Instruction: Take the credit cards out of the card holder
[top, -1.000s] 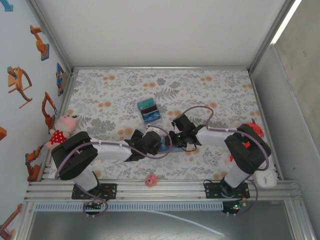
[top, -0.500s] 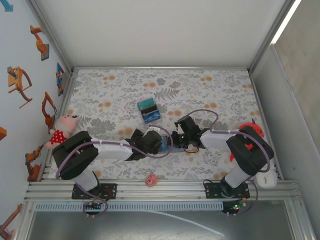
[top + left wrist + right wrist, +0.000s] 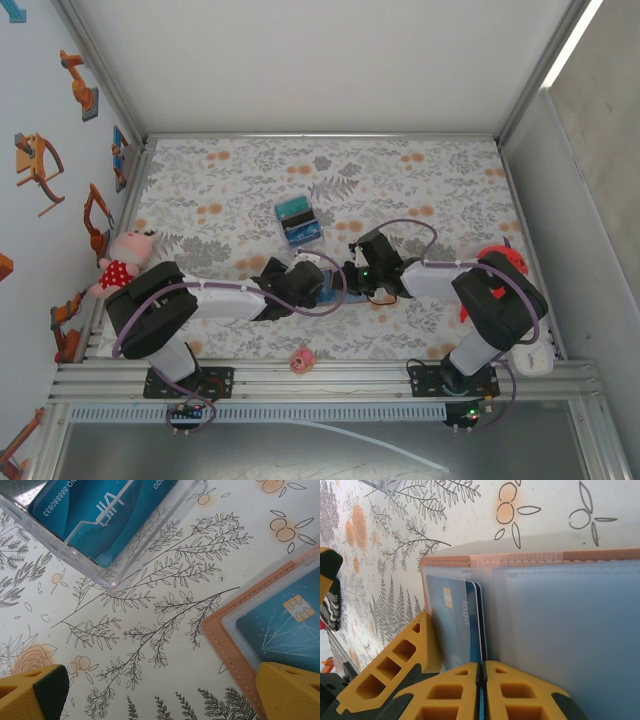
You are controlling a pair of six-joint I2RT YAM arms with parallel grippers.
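Note:
The tan card holder (image 3: 227, 645) lies open on the floral cloth, between the two grippers in the top view (image 3: 334, 271). A teal credit card (image 3: 283, 628) with a gold chip sits in its pale pocket. My left gripper (image 3: 160, 695) is open, its right finger (image 3: 292, 690) resting on the holder's corner. My right gripper (image 3: 481, 672) is shut on the edge of a dark blue credit card (image 3: 479, 630), which stands partly out of the pocket (image 3: 560, 630), its other part looking paler under the clear pocket. The left gripper's finger (image 3: 390, 672) presses on the holder's edge.
A clear plastic box (image 3: 298, 221) holding teal and blue cards (image 3: 95, 510) stands just beyond the holder. A small pink toy (image 3: 302, 359) lies near the front rail. A plush doll (image 3: 125, 256) sits at the left edge and a red object (image 3: 506, 258) at the right.
The right gripper has turned a little and closed further at the holder. The left arm has stayed in place on the holder.

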